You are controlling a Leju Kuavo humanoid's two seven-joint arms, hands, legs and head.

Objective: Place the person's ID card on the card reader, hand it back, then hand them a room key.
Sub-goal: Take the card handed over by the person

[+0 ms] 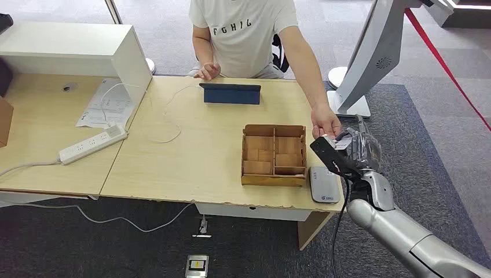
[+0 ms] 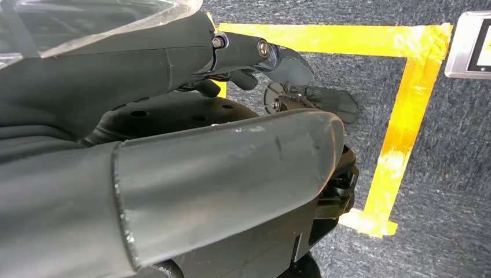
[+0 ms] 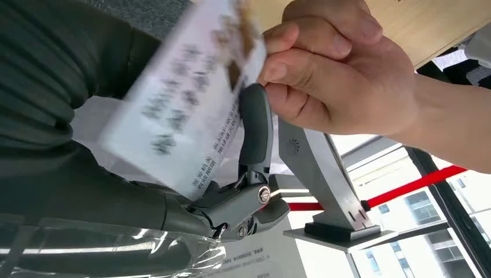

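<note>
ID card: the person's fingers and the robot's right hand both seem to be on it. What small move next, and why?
Probably keep the right hand steady and firm its grip on the ID card. The person's hand pinches one end while a robot finger lies against it, so which way it is passing is unclear. The card reader sits just below.

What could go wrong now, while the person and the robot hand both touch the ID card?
The right robot hand and the person's hand hold the ID card together; if one lets go or pulls early, it may fall beside the table. The card reader lies at the table edge below, so a lowering arm could knock it off.
</note>
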